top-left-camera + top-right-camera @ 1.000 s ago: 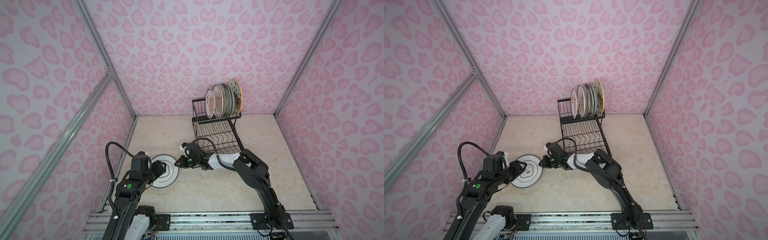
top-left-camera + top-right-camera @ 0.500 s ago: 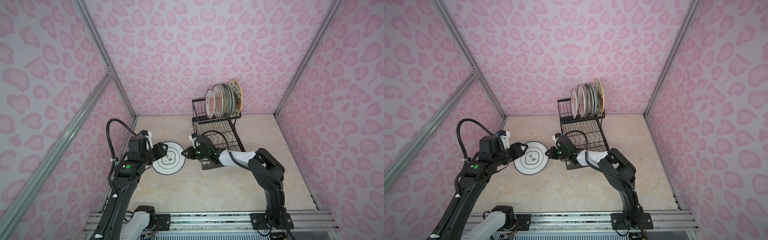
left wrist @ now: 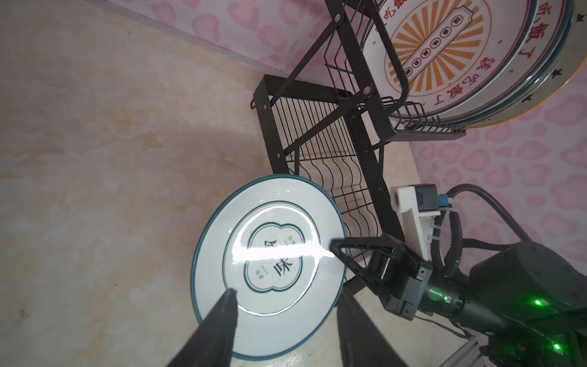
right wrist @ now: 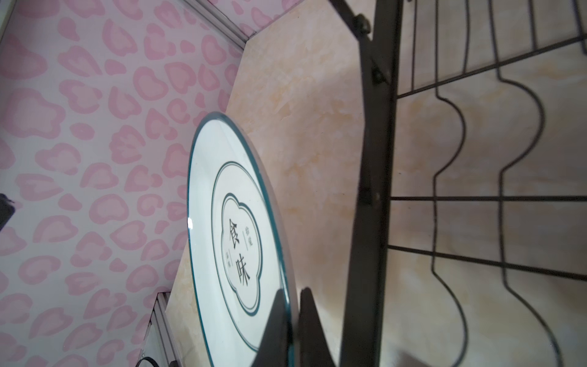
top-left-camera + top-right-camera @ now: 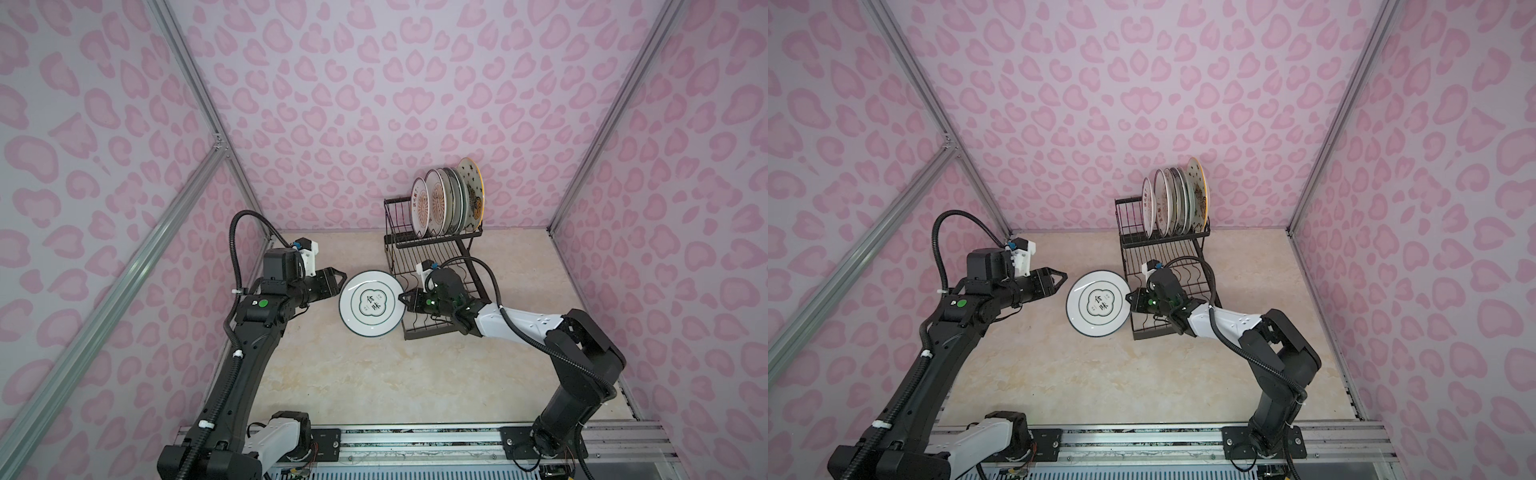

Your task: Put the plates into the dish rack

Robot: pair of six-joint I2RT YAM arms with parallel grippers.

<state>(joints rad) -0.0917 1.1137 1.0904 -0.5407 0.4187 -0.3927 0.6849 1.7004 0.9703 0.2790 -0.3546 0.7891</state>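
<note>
Holding the green-ringed plate [image 5: 372,302] tilted, just beside the lower tray of the dish rack [image 5: 440,255], with the right gripper [image 5: 402,298] clenching its rim at three o'clock. Left gripper [image 5: 341,282] hanging released and empty at nine o'clock. Next, probably bringing the plate and the left gripper together, closing the left on the rim, and letting go with the right.

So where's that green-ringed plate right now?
Mid-scene in both top views: the green-ringed plate hangs pinched by its rim in the right gripper, just left of the dish rack's lower tray.

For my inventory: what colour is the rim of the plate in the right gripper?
Dark teal; the plate shows best in the left wrist view.
</note>
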